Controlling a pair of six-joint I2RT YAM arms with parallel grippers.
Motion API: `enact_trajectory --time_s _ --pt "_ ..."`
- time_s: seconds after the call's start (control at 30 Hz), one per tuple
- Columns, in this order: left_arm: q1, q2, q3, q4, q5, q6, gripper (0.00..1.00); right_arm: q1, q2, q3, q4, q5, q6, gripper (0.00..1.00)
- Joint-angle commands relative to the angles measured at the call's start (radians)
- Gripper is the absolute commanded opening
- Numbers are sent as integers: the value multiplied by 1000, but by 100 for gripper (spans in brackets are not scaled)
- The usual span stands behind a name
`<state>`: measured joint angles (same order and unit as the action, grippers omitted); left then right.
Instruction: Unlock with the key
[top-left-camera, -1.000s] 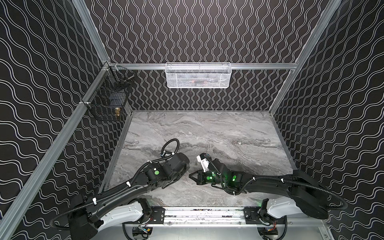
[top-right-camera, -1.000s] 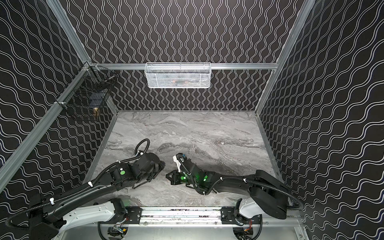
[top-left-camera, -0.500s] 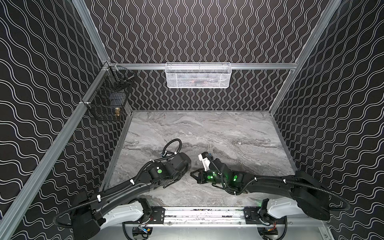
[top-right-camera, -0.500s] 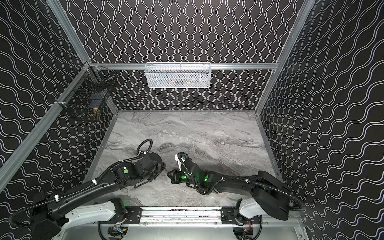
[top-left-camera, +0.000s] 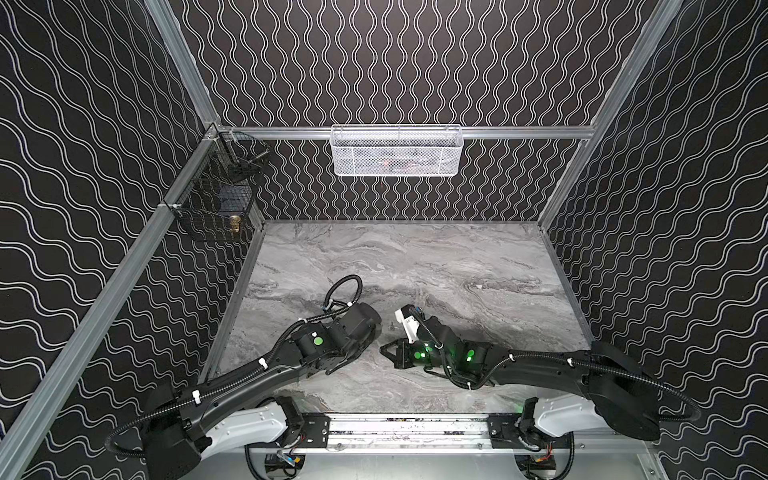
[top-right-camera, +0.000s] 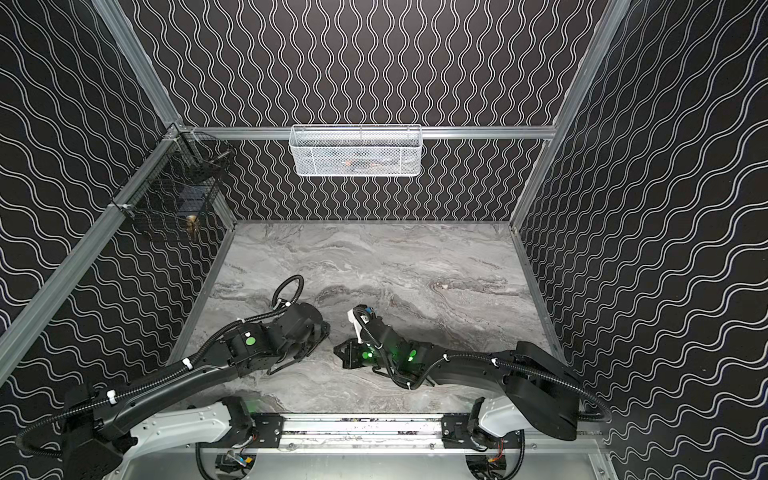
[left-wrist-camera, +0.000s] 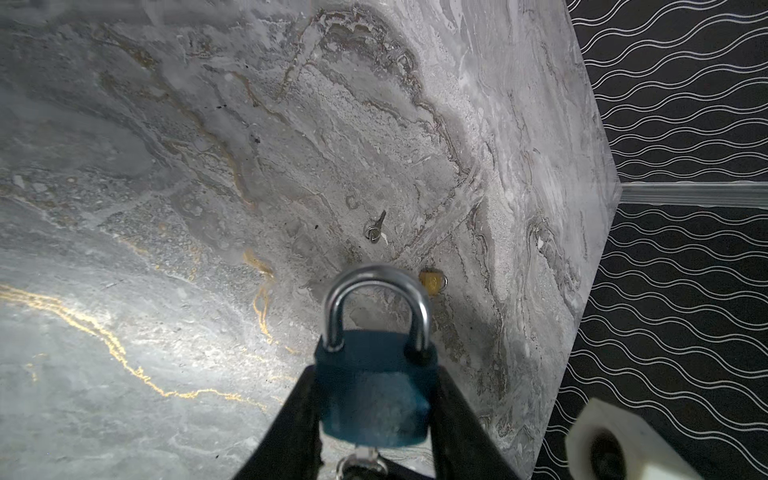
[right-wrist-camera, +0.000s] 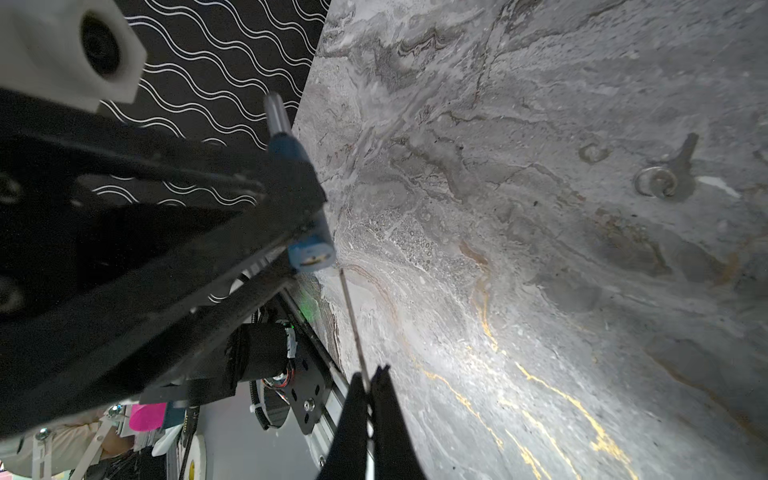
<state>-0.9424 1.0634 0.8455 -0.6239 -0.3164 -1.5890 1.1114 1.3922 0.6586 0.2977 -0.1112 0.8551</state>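
Over the marble table (top-left-camera: 415, 257), left gripper (left-wrist-camera: 374, 372) hugs the blue padlock (left-wrist-camera: 372, 407), right gripper (right-wrist-camera: 369, 374) pinches the key (right-wrist-camera: 352, 320), which may miss the keyhole (right-wrist-camera: 312, 260) if it wobbles.

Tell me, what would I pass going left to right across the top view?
Black basket → left pincer → right pincer. The white basket spans both pincers, so it is left out.
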Motion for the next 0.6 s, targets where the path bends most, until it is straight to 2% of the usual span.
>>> enact_trajectory --time_s 0.0,0.57 --pt "2 1 19 -8 -33 20 3 1 -13 -12 40 -5 9 0" --pt "4 12 13 16 6 31 0 1 4 11 54 15 5 0"
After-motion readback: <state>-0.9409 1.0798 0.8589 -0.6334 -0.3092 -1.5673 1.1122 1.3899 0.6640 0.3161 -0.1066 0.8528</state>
